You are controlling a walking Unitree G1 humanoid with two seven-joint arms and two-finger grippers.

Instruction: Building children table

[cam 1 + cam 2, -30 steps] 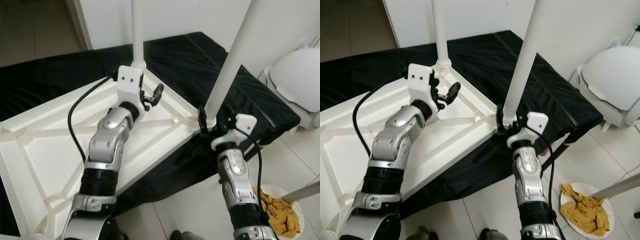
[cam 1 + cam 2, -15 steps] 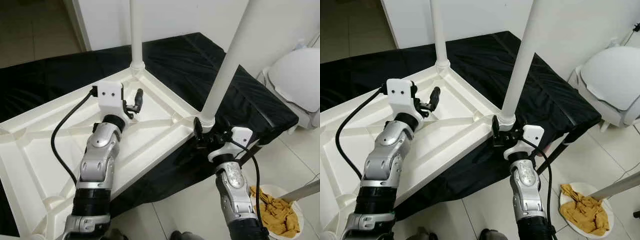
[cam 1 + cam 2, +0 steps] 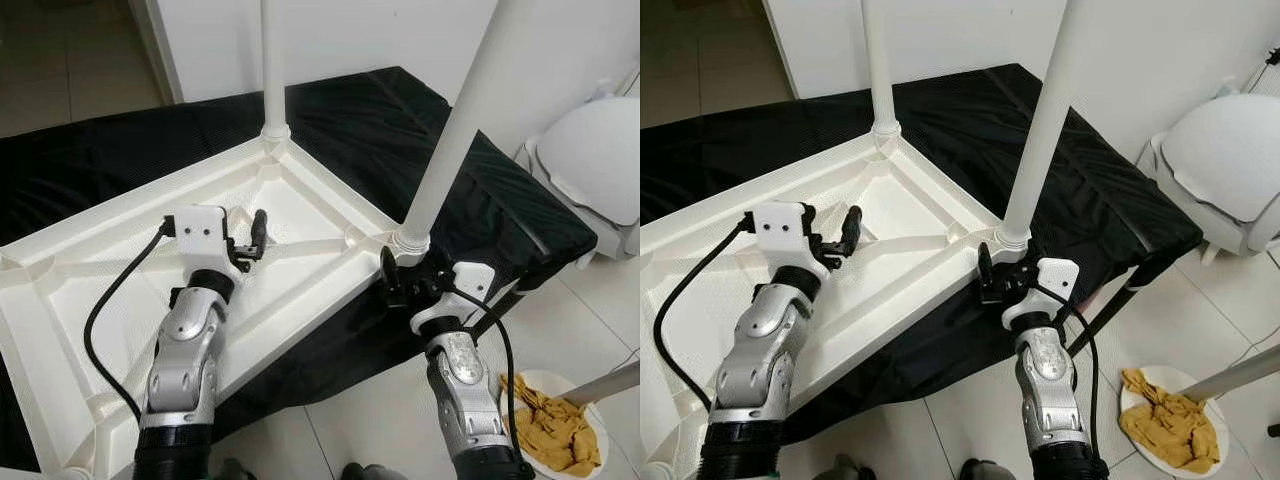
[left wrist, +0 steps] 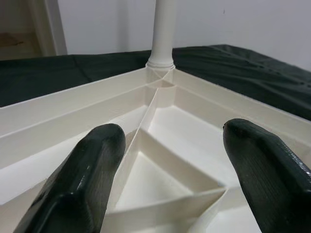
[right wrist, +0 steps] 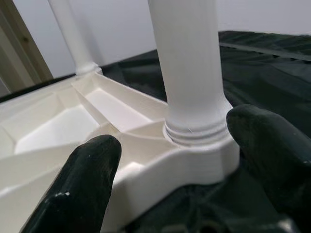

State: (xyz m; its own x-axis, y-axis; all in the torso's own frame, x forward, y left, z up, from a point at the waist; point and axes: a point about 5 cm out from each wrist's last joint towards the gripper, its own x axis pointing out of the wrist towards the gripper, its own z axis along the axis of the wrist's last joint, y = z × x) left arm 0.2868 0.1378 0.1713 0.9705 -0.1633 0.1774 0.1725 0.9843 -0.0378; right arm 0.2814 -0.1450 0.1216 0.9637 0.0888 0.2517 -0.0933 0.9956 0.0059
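White tabletop (image 3: 60, 300) upturned; yellow rag (image 3: 555, 430) head-view; right gripper (image 5: 170, 160) spread.

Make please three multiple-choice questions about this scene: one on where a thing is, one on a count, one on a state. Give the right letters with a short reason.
1. Where does the upturned white tabletop lie?
A. on a black cloth
B. on bare tiles
C. on a wooden bench

2. How many white legs stand in its corners?
A. none
B. two
C. four

3. How is the right tool?
A. shut on a leg
B. holding a rag
C. open beside a leg's base

Answers:
1. A: the black cloth spreads under the tabletop.
2. B: the far leg and the near leg are upright.
3. C: its fingers flank the socket with gaps showing.
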